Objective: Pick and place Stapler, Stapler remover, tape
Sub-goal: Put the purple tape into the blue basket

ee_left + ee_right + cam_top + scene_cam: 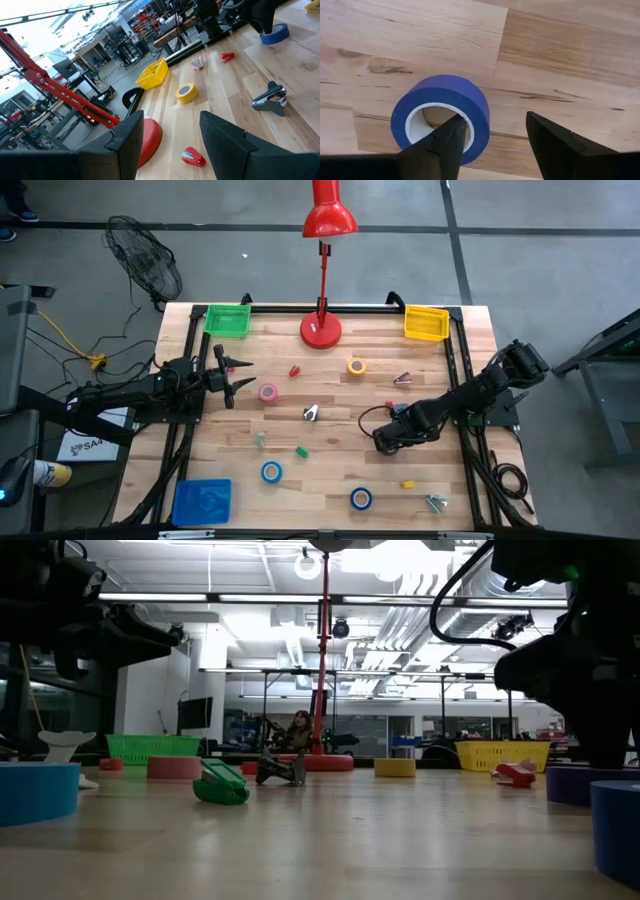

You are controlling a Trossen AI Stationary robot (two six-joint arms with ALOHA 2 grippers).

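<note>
Right gripper (492, 137) down over a purple-blue tape roll (442, 112) on the table (560, 45), fingers apart: one finger (447, 142) dipped into the pale core hole, the other outside the roll with bare wood between it and the wall. Not clamped, as seen from the right wrist. From above, that roll partly hidden under the gripper (388, 442) itself; the arm visible, reaching in from the right edge toward the table's middle.

Left gripper (232, 376) hovering at the left side, fingers spread wide, nothing between them; same wide gap in its own wrist view (170, 150).

Spread around, from above: pink tape roll (268, 392) just beside the left gripper, yellow tape roll (357, 366) toward the far side, two blue rolls (271, 471) near the front edge, the second (361, 499) further right. Metal staple remover (311, 413) near the middle, between the two arms.

At the far edge: red lamp (322, 328), green basket (228, 320), yellow basket (426, 323). Blue basket (202, 501) at the front left corner.

Left wrist view alone giving detail on the staple remover (270, 98) and a small red stapler (193, 157) by the lamp base.
</note>
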